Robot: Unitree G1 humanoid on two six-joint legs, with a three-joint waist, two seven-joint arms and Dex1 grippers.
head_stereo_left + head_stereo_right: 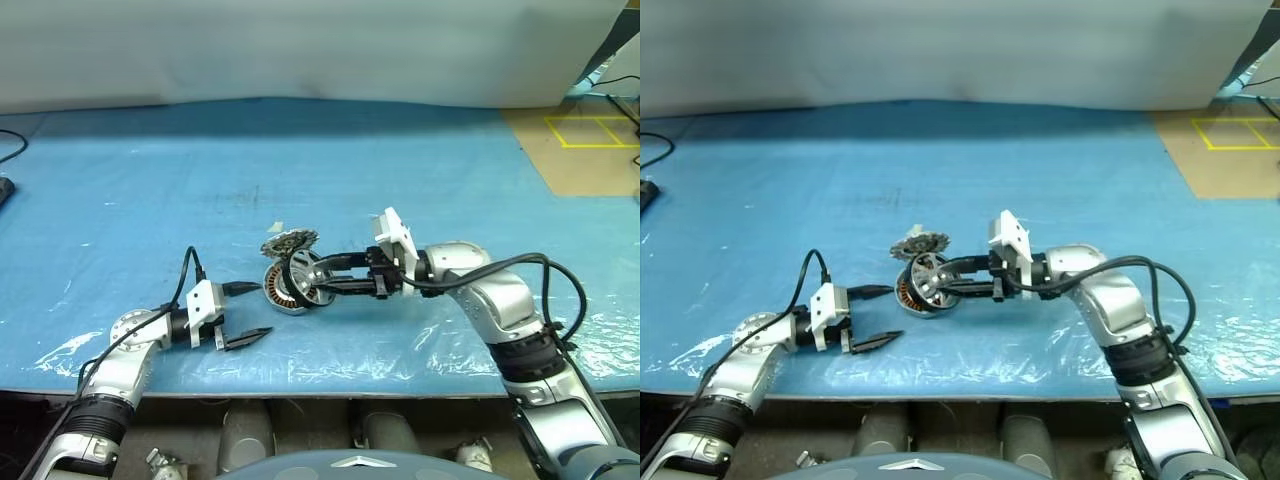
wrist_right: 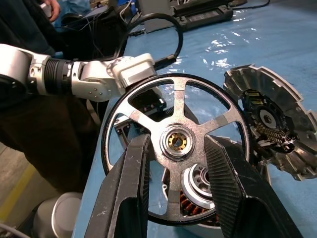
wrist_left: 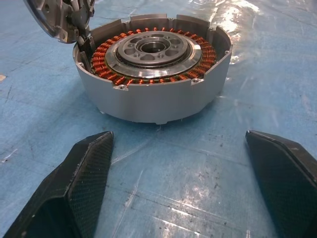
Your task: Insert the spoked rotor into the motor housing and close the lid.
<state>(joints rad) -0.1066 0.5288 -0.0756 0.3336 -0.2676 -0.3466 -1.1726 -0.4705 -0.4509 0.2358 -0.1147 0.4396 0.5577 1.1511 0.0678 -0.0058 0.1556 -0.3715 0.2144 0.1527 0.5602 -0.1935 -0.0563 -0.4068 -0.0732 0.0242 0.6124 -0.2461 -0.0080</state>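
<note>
The left end effector (image 1: pixel 245 315) rests wide open and empty near the surface's front edge, the motor housing (image 3: pixel 153 74) just ahead of its fingers. The right end effector (image 2: pixel 176 163) pinches the spoked rotor (image 2: pixel 176 153) by its hub, tilted over the housing. Lowered askew, it could jam on the windings or knock the lid (image 2: pixel 272 126) standing open at the housing's far side.

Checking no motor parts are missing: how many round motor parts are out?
3: the spoked rotor in the right gripper, the motor housing beneath it, the lid standing open on the housing's rim.
</note>
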